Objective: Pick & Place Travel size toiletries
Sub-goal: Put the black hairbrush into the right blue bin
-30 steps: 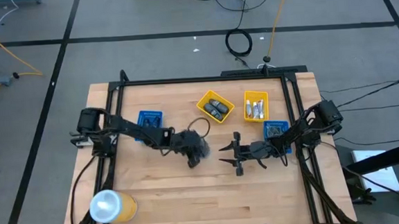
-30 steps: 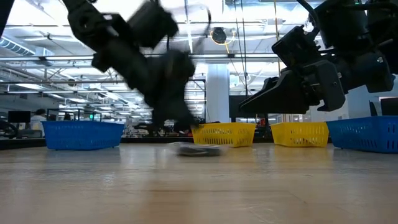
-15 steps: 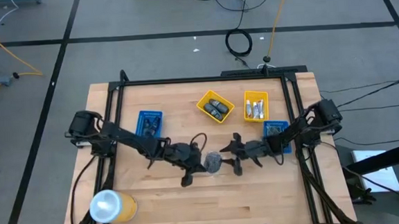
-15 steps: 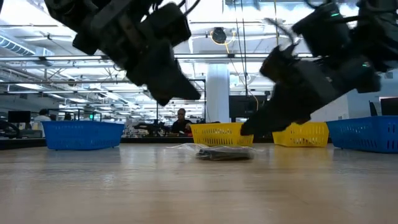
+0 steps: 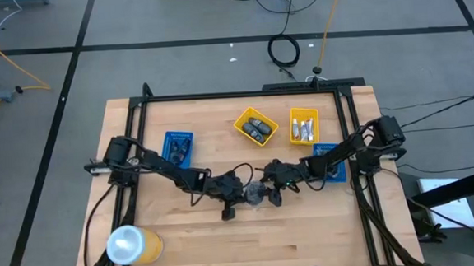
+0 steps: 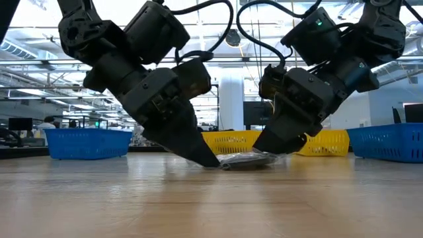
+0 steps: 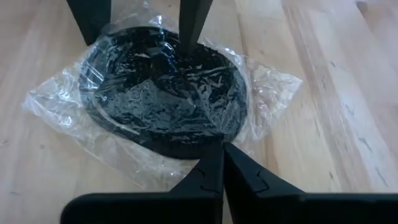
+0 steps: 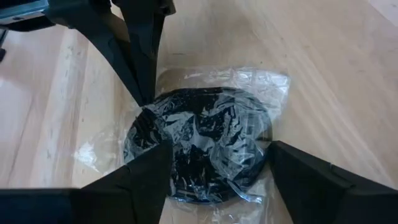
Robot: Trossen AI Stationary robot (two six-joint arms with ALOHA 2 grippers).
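Note:
One toiletry, a flat round dark disc (image 5: 255, 193) sealed in a crinkled clear bag, lies flat on the wooden table. My left gripper (image 7: 221, 152) is shut, with its tips at the disc's rim on the table's left side. My right gripper (image 8: 217, 158) is open and comes from the table's right side, its two fingers spread over the disc (image 8: 199, 146). In the low view both grippers slant down to the disc (image 6: 248, 160) from either side. Dark bottles lie in one yellow tray (image 5: 255, 126) and silvery tubes in the other (image 5: 304, 126). My left gripper meets the disc's rim (image 7: 205, 144) with its shut fingertips, slanting down from the table's left, on the bag's film. The disc lies flat on the table. My right gripper has one fingertip (image 7: 188, 43) set on the disc's wrapped top face, slanting down from the table's right. The other finger (image 7: 92, 22) stands at the rim; whether it touches I cannot tell.
A blue tray (image 5: 177, 145) sits behind my left arm, and another blue tray (image 5: 329, 154) lies partly under my right arm. A large orange cup (image 5: 132, 245) lies at the near left corner. A black frame (image 5: 243, 94) borders the table.
Both grippers have come down and closed in on the disc, the left one moving toward the table's near edge, the right one mostly straight down. The bagged disc has slid a short way toward the near right and now lies between them.

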